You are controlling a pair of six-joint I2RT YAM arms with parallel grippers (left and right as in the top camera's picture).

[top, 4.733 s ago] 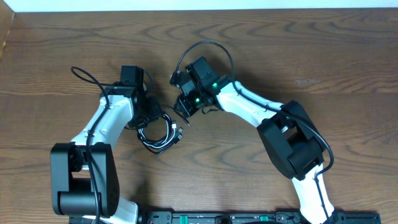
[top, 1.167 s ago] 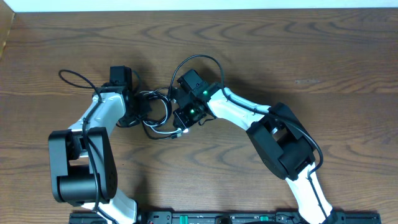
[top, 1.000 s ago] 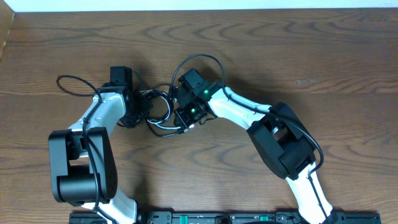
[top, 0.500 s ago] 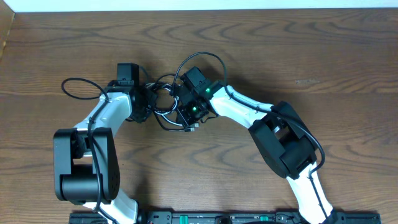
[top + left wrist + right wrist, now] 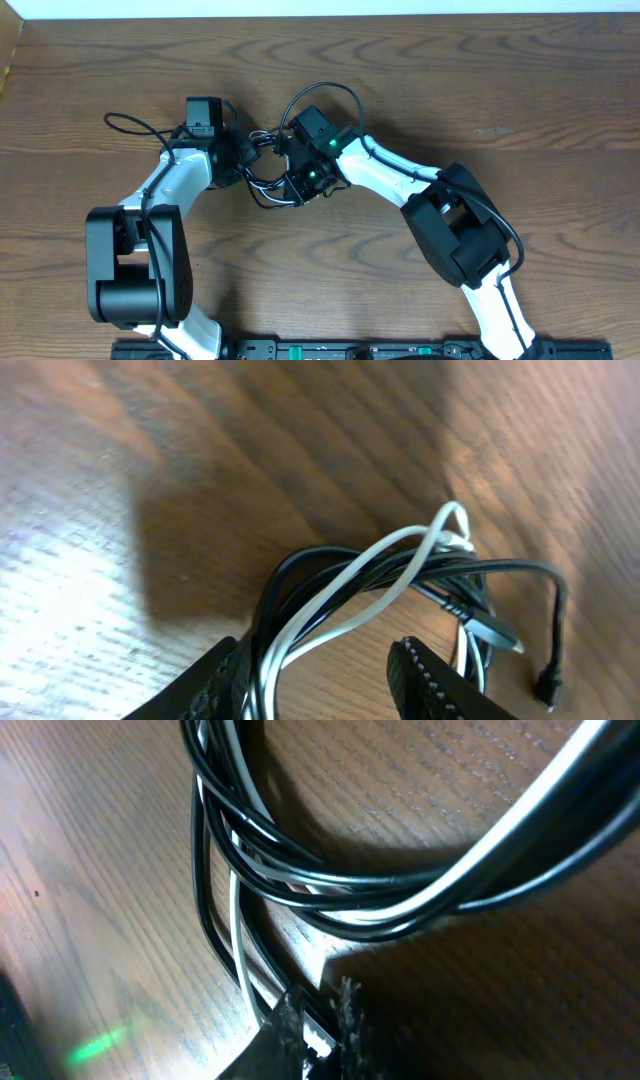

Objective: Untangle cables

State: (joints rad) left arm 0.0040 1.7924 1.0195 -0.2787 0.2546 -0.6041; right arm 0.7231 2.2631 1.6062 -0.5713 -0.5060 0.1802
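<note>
Two arms, mine, meet left of centre on a dark brown wooden table [image 5: 480, 80] with heavy grain; a pale strip [image 5: 320, 8] runs along its far edge, and nothing more of the room shows. The cables [image 5: 265, 182] lie bunched on the wood between my left gripper [image 5: 241, 162] and my right gripper [image 5: 297, 182]. One white cable [image 5: 370, 565] can be counted. The black strands loop over one another, so I cannot say how many black cords there are. From overhead the bundle is an open loop of black and white strands, and that view alone shows both arms and each arm's own wire [image 5: 330, 92] arching above it. My left wrist camera shows my left fingers [image 5: 420, 678] standing apart with the strands passing between them, close to one finger and clear of the other. It also shows one small black plug [image 5: 545, 685] and one silvery connector [image 5: 492, 632] lying loose on the wood. My right wrist camera shows my right fingertips [image 5: 345, 1010] drawn nearly together, pinching where a black and a white strand run down into them.
</note>
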